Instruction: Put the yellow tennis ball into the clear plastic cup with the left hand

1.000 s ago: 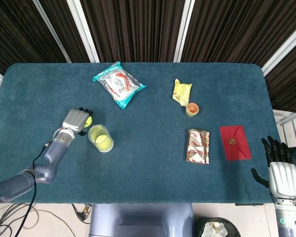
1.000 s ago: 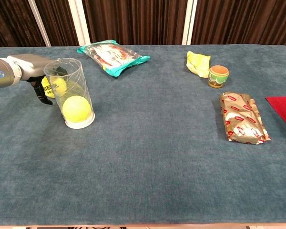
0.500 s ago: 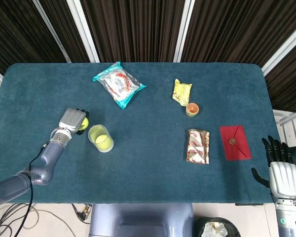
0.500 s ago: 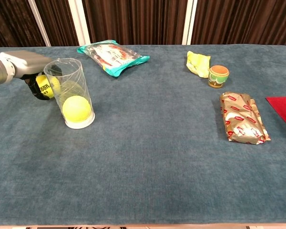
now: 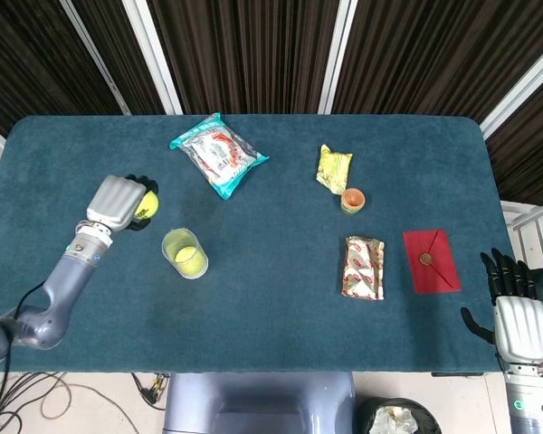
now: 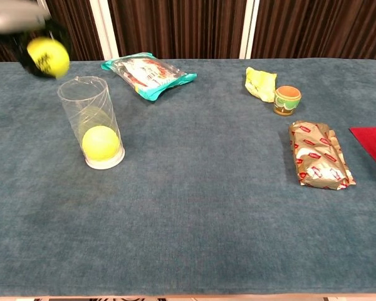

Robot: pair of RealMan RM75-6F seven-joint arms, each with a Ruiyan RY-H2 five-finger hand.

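Note:
My left hand (image 5: pixel 116 201) grips a yellow tennis ball (image 5: pixel 147 205), held in the air up and to the left of the clear plastic cup (image 5: pixel 184 253). In the chest view the ball (image 6: pixel 48 56) hangs above and left of the cup's rim (image 6: pixel 81 88), with the hand (image 6: pixel 15 15) blurred at the top left corner. The cup stands upright on the blue table and holds another yellow ball (image 6: pixel 101 142) at its bottom. My right hand (image 5: pixel 516 312) rests at the lower right, off the table, fingers spread and holding nothing.
A teal snack bag (image 5: pixel 218 154) lies behind the cup. A yellow packet (image 5: pixel 334 168), a small orange cup (image 5: pixel 353 200), a wrapped brown bar (image 5: pixel 364 268) and a red envelope (image 5: pixel 431 260) sit to the right.
My left hand has lifted the tennis ball off the table beside the cup, rising up and slightly left. The cup and the right hand have not moved.

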